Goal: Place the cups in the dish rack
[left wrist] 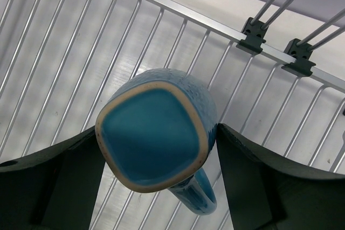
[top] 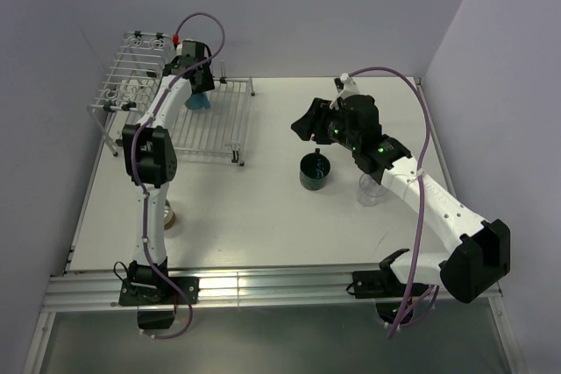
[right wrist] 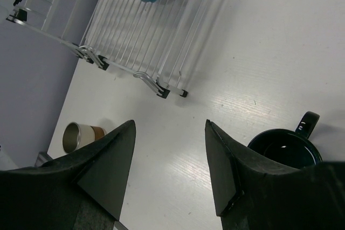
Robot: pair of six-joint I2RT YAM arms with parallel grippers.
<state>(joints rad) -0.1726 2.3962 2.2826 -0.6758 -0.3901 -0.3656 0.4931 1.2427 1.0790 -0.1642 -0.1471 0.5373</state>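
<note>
Left pincer [left wrist: 161, 171] releases light-blue mug [left wrist: 153, 133] inverted over dish rack [top: 215, 120]; right pincer [right wrist: 170, 133] wide, partly hiding dark teal mug [right wrist: 280, 149].

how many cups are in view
4: blue mug in left gripper over the rack; teal mug and clear tumbler mid-table; tan cup beside left arm. Others may be hidden.

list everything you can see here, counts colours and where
rack: one, white wire, far left of table
blue mug: one, light blue, over the rack's flat grid
dark mug: one, dark teal, upright, mid table
clear tumbler: one, clear, right of the dark mug
tan cup: one, tan-brown, near left, by the left arm
table: one, white
left end effector: black, opening around the blue mug
right end effector: black, open, empty, above the table near the dark mug
</note>
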